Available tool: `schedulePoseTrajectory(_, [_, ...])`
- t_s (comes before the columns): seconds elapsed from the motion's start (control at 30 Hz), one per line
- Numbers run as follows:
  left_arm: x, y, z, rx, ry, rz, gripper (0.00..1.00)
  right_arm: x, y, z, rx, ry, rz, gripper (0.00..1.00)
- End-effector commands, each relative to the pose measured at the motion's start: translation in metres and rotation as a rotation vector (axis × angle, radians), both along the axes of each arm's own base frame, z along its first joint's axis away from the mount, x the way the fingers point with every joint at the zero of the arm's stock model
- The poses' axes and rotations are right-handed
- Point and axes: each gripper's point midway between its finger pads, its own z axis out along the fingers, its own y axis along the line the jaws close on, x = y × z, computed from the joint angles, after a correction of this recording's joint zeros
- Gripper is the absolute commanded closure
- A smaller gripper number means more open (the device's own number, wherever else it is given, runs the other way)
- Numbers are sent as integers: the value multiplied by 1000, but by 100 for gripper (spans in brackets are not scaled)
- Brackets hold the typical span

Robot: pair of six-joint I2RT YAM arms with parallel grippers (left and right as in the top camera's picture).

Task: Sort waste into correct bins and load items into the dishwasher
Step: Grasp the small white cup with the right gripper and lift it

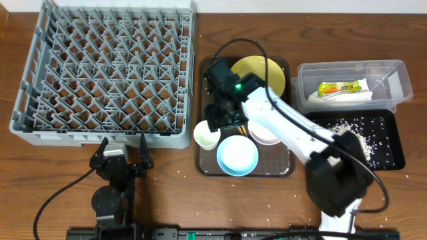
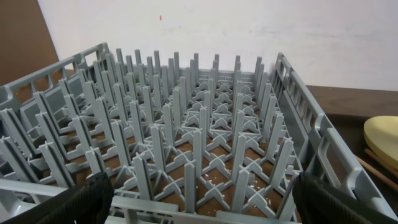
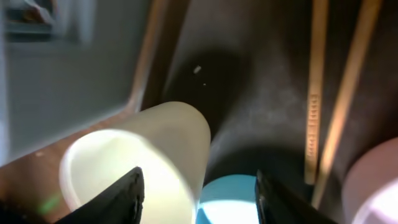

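Note:
The grey dish rack [image 1: 107,73] fills the back left and the left wrist view [image 2: 186,124]. On the dark brown serving tray [image 1: 280,170] sit the yellow plate [image 1: 270,73], small white cup [image 1: 207,135], light blue bowl [image 1: 237,155] and white bowl [image 1: 265,133]. My right gripper [image 1: 220,124] is open just above the cup [image 3: 137,162], its fingers [image 3: 199,196] straddling the cup's rim and the blue bowl [image 3: 227,199]. The chopsticks [image 3: 317,93] lie beside it. My left gripper [image 1: 123,155] is open and empty at the rack's front edge [image 2: 205,208].
The clear tub [image 1: 393,73] at the right holds the green-and-yellow wrapper [image 1: 341,87] and the white napkin [image 1: 343,99]. The black tray [image 1: 393,150] in front of it holds loose rice [image 1: 350,130]. A few rice grains lie on the table.

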Motion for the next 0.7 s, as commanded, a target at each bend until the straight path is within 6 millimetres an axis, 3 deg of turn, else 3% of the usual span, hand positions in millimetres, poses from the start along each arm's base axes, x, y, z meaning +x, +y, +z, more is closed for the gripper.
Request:
schedulePoseTrajectory(0.0, [-1,1,-16,10,48,3,7,-5,5,-18,-22,39,-3,65])
schedulePoseTrajectory(0.13, [-1,1,-16,10,48,3,7,4,12,-16,10,2,-6,90])
schedulePoseTrajectory(0.2, [-1,1,-16,10,49,3,7,5,13,-16,12,-1,-6,98])
schedulePoseTrajectory(0.33, [-1,1,-16,10,48,3,7,7,-1,-11,-3,16,-28,99])
schedulePoseTrajectory(0.47, [-1,1,-16,10,48,3,7,21,-24,22,22,-23,-66,99])
schedulePoseTrajectory(0.67, [0,-1,-13,9,39,-9,7,48,-72,99,141,-163,-151,99])
